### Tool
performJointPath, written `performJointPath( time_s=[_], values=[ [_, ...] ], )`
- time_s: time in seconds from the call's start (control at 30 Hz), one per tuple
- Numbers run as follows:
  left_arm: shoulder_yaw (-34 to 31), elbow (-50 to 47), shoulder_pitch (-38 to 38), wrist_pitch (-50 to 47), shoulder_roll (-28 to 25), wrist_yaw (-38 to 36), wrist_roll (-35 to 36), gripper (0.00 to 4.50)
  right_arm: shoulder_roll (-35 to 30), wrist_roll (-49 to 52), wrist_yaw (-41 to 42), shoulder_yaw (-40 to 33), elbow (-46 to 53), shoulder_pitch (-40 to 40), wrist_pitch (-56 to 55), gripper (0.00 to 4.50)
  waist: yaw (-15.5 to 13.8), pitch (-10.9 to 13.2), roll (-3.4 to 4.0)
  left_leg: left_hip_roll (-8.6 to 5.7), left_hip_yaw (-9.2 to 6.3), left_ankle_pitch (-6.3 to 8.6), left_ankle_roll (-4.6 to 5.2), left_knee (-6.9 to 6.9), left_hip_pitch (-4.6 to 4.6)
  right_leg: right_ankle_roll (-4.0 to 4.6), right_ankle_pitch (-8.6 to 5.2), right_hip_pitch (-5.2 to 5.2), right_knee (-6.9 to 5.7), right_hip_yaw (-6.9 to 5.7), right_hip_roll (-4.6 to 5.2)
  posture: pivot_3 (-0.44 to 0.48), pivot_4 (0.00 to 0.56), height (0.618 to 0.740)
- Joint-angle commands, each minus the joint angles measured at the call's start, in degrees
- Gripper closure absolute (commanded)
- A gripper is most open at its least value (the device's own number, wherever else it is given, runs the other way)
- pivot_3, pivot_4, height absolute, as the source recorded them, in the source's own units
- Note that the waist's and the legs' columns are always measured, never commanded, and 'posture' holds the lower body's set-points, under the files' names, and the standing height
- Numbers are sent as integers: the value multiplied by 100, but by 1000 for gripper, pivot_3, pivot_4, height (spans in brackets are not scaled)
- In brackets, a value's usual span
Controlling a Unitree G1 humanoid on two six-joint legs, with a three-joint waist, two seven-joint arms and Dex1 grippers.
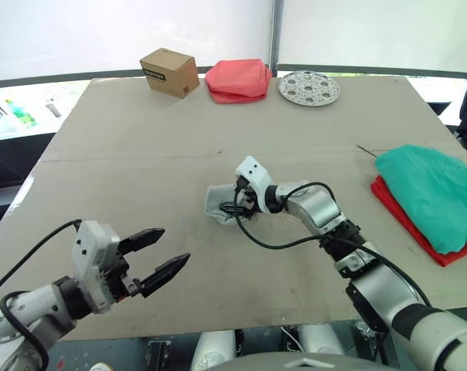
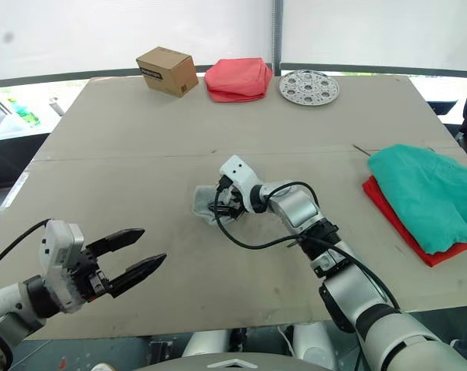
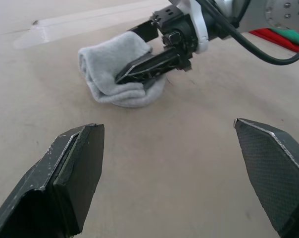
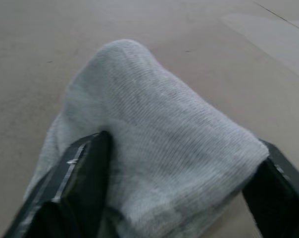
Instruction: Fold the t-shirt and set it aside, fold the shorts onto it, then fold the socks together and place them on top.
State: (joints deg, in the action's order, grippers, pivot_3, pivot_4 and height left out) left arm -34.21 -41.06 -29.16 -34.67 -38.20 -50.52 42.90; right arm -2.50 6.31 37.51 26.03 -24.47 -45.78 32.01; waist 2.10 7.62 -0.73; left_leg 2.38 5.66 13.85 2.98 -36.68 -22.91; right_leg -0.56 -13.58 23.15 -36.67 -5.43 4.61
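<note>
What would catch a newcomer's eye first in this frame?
The right gripper at the table's middle, its fingers around the folded grey socks. Next, the teal shorts stacked on the red t-shirt at the table's right edge. The left gripper hovers open near the front left.

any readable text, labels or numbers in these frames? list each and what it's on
Nothing can be read.
Cardboard box: a dark label strip on its front face, print too small to read.
Right hand: no marking visible on its white housing.
Socks, shorts, t-shirt, metal plate: no text.
</note>
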Motion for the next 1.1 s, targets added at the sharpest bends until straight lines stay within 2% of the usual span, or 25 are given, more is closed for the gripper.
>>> performJointPath(
  time_s=[0.03, 0.07, 0.2, 0.4, 0.47, 0.53, 0.57, 0.63, 0.73, 0.87, 1.0, 1.07, 1.1],
  values=[
    [6, -78, 126, 181, -130, -79, 76, 0, -177, -259, 69, 119, 205, 308, 0, 2754, -7, 0, 1, 0, 0, 0, -1, 0, 0, 0, 0, 0, 1, 0, 1, 0, 150, 740],
    [88, -79, 173, 192, -150, -92, 78, 0, -248, -265, 36, 63, 384, 416, 24, 2920, -11, 0, 1, 0, 0, 0, -1, 0, 0, 0, 0, 0, 1, 0, 3, 0, 150, 740],
    [675, 111, 722, 190, -270, -204, 92, 0, -567, 194, -49, -653, 1727, 977, 545, 4364, -104, 3, 4, -8, 1, 1, -2, 3, -3, 0, 0, 0, 6, -2, 14, 0, 150, 740],
    [2187, 249, 2083, 63, -164, -105, -49, 0, -1188, 1247, -589, -2671, 4450, 2192, 2210, 4470, -292, 10, 13, -14, 0, 0, -1, 4, -25, -1, 1, 1, 27, -16, 28, 0, 150, 740],
    [2620, 613, 2817, 32, 22, -137, -12, 0, -1125, 1325, -1274, -3659, 5321, 2382, 2897, 4470, -279, 16, 23, -15, 0, -1, -1, 5, -34, -3, 2, 2, 38, -17, 26, 0, 150, 740],
    [3050, 706, 3237, 39, 254, -36, -112, 0, -1147, 1385, -1683, -4484, 5856, 2527, 3405, 4470, -264, 15, 23, -14, -1, -2, 0, 7, -42, -7, 4, 6, 36, -20, 19, 0, 150, 740],
    [3224, 845, 3482, 55, 398, -41, -130, 0, -925, 1261, -2168, -5122, 6046, 2343, 3655, 4470, -255, 15, 23, -10, -1, -2, 1, 8, -43, -20, 12, 9, 37, -17, 6, 0, 150, 740],
    [3578, 1057, 3887, 85, 684, -6, -202, 0, -562, 1253, -2870, -6558, 6214, 1786, 4196, 4470, -254, 16, 25, -6, 0, -19, 21, 14, -40, -24, 14, 9, 37, -13, -11, 0, 150, 740],
    [3915, 1327, 4282, 125, 977, -59, -275, 0, -859, 1086, -3246, -7768, 6117, 1174, 4849, 4470, -283, 19, 31, -5, -4, -33, 2, 15, -49, -25, 14, 18, 35, -12, -50, 0, 150, 740],
    [4117, 1489, 4577, 101, 1104, -244, -208, 0, -1799, 895, -3258, -8089, 5471, 1244, 5151, 4470, -267, 19, 32, -7, -3, -24, 19, 15, -61, -23, 13, 27, 37, -6, -55, 0, 150, 740],
    [4191, 1632, 4823, 237, 1147, -394, -264, 0, -2340, 886, -3100, -8290, 4437, 1446, 5249, 4470, -243, 18, 31, -10, 5, -23, 24, 14, -57, -24, 13, 27, 36, 5, -59, 0, 150, 740],
    [4223, 1709, 4968, 365, 1196, -433, -351, 0, -2431, 957, -3052, -8671, 3863, 1353, 5195, 4470, -248, 18, 32, -10, 5, -23, 27, 13, -56, -26, 12, 27, 34, 6, -59, 0, 150, 740],
    [4220, 1776, 5045, 389, 1237, -418, -375, 0, -2490, 1028, -2982, -8804, 3666, 1317, 5231, 3489, -249, 18, 32, -11, 5, -23, 28, 11, -56, -32, 9, 26, 34, 6, -60, 0, 150, 740]
  ],
)
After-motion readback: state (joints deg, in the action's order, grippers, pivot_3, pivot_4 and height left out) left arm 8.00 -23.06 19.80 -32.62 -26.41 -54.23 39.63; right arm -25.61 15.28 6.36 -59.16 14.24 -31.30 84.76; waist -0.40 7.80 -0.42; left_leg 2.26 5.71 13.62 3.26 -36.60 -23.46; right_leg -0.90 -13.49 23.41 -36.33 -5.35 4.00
